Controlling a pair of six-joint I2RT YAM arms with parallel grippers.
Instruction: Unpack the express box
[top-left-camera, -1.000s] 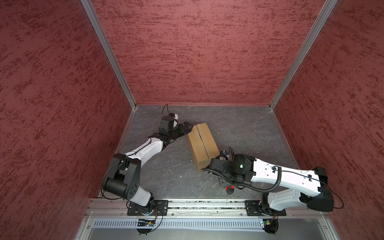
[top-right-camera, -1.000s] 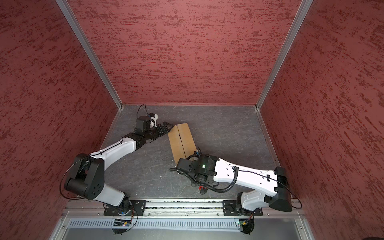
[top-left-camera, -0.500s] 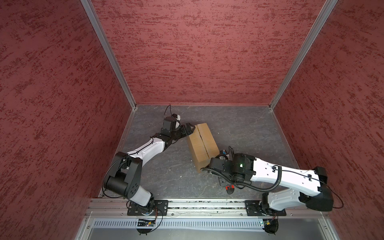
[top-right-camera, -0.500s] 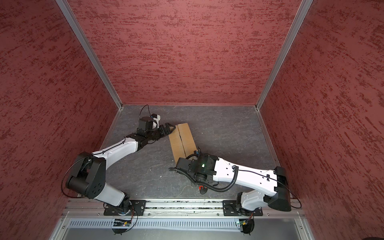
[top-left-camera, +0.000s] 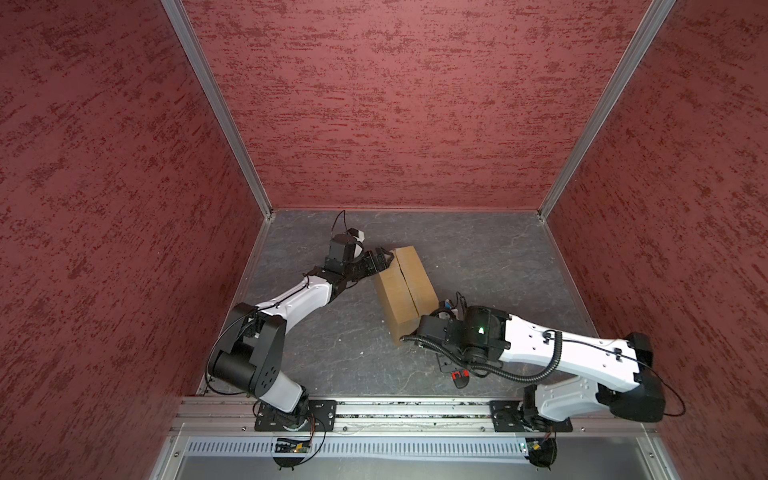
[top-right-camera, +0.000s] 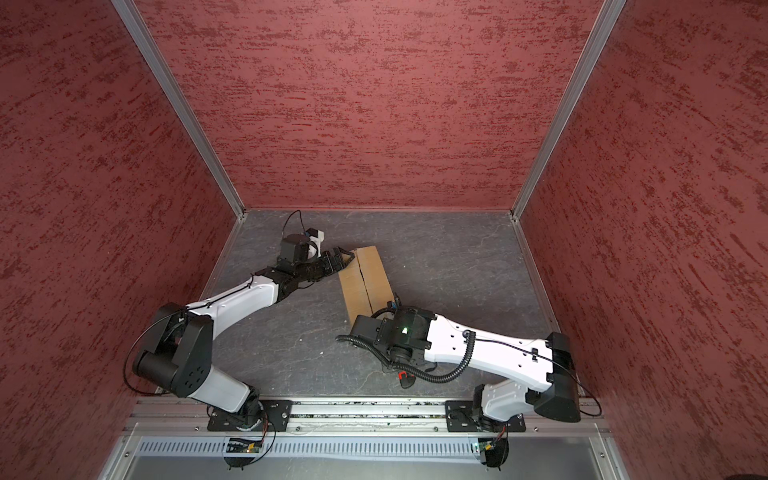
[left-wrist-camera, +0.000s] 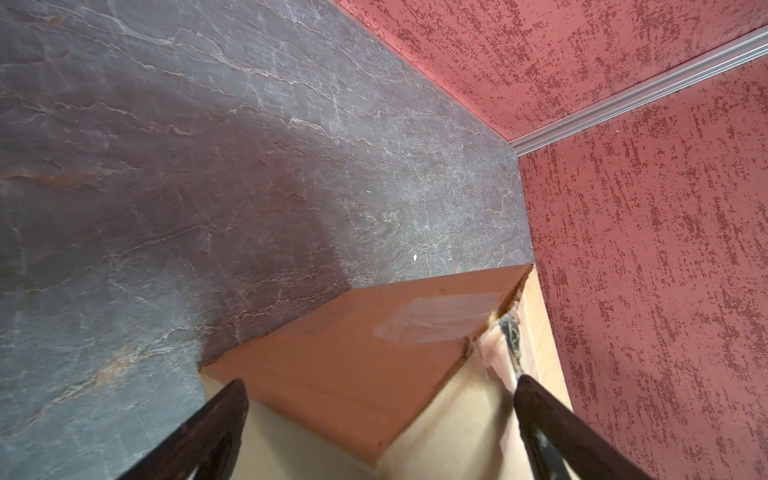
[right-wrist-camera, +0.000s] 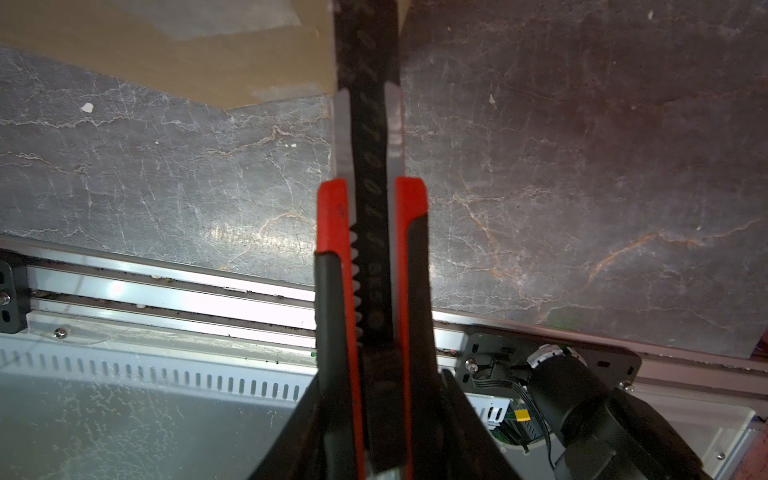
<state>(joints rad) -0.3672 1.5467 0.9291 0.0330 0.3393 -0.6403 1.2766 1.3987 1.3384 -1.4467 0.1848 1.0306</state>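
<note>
Nearest the front, just short of the express box's (top-left-camera: 405, 291) near end, the right gripper (right-wrist-camera: 372, 249) is pressed onto the handle of a red-and-black utility knife (right-wrist-camera: 370, 187). It pinches the knife from both sides, with the front of the knife running past the box's near corner. Whether the blade touches cardboard cannot be told, as the tip leaves the right wrist view. The box itself lies flat on the grey table (top-left-camera: 332, 345), set at a slant roughly mid-floor in both top views. Its top flaps are down and a dark centre seam (top-left-camera: 406, 282) runs its length. At the box's far end the left gripper (left-wrist-camera: 374, 415) is spread as wide as it goes and holds nothing. One of its fingers (left-wrist-camera: 216, 424) is by the box's outer corner and the other is right at the seam, where the edges look ragged and parted beside a strip of clear tape (left-wrist-camera: 436, 316). Contact there is too close to call. The cutting looks largely done (the seam gapes), so the step in hand is probably opening the flaps. The next move calls for the left fingers to catch a flap edge at the seam and fold it outward while the knife stays clear of that arm.
</note>
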